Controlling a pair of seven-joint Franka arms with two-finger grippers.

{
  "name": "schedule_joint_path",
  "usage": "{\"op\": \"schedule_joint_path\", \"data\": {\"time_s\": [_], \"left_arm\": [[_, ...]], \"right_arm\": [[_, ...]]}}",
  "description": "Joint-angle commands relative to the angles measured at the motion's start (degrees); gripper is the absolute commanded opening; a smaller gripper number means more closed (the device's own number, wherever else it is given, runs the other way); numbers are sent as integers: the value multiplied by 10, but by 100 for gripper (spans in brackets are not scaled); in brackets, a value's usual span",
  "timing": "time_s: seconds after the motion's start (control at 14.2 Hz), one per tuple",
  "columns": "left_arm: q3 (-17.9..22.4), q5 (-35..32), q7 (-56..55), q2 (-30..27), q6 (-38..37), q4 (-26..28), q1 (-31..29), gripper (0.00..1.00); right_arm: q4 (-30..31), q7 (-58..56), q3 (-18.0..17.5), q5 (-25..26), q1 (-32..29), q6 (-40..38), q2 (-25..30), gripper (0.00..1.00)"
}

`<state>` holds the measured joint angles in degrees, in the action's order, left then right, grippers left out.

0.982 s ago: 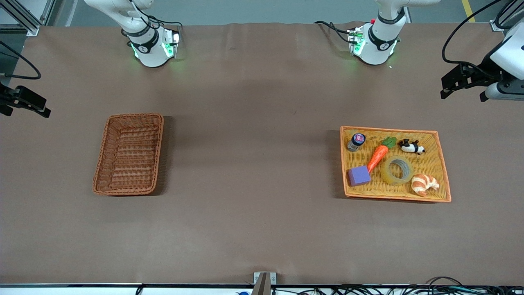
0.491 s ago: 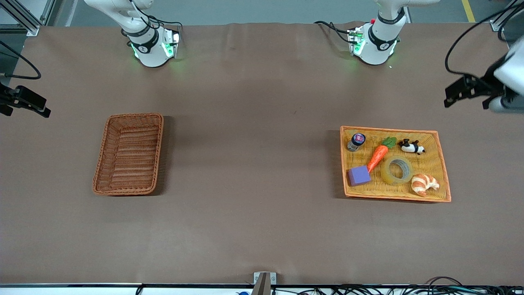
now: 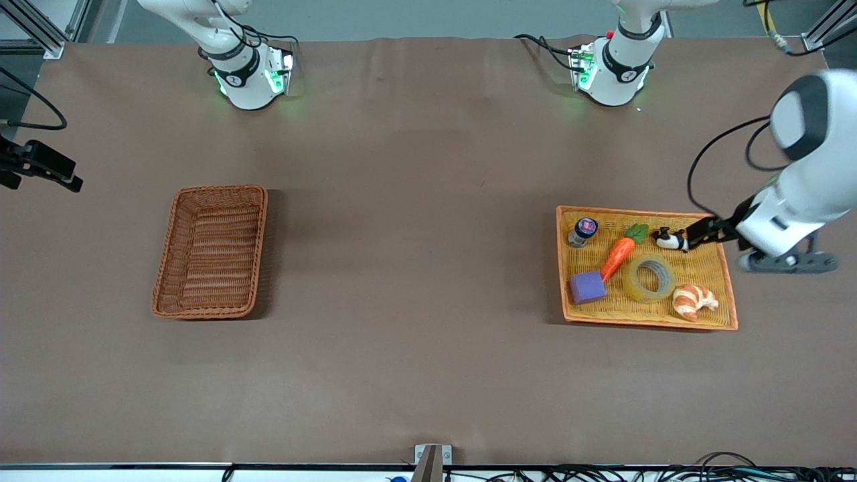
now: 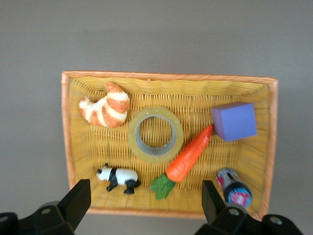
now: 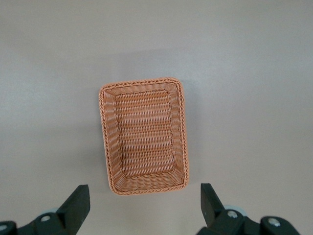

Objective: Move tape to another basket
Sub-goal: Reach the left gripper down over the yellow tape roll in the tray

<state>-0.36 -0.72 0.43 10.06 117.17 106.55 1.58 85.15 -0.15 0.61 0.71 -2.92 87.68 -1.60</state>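
Observation:
The tape, a yellowish ring with a grey core, lies flat in the yellow tray toward the left arm's end of the table, between a carrot and a croissant. The left wrist view shows the tape from above. My left gripper hangs open over the tray's rim by the toy panda, and the left gripper holds nothing. The reddish-brown basket stands empty toward the right arm's end and shows as the basket in the right wrist view. My right gripper waits open and high over that end; the right gripper is empty.
The tray also holds a croissant, a purple cube, a carrot, a toy panda and a small bottle. The brown table is bare between tray and basket.
The left arm has swung in from the table's end and come down, bringing its open gripper over the tray's rim. The right arm has not moved.

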Motion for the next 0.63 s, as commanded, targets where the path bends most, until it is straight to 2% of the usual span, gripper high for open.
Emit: {"op": "schedule_joint_path", "data": {"time_s": [0.0, 0.07, 0.21, 0.42, 0.56], "left_arm": [[-1, -16, -5, 42, 79, 36, -1, 100], [-1, -16, -4, 59, 110, 50, -5, 99], [-1, -18, -4, 83, 162, 72, -12, 90], [-1, -19, 5, 117, 198, 81, -32, 85], [-1, -19, 5, 144, 206, 81, -35, 77]], "right_arm": [[8, 1, -4, -5, -9, 0, 8, 100], [8, 1, -4, -5, -9, 0, 8, 100], [8, 1, -4, -5, -9, 0, 8, 100], [8, 1, -4, -6, -9, 0, 8, 100], [9, 1, -4, -5, -9, 0, 8, 100]]}}
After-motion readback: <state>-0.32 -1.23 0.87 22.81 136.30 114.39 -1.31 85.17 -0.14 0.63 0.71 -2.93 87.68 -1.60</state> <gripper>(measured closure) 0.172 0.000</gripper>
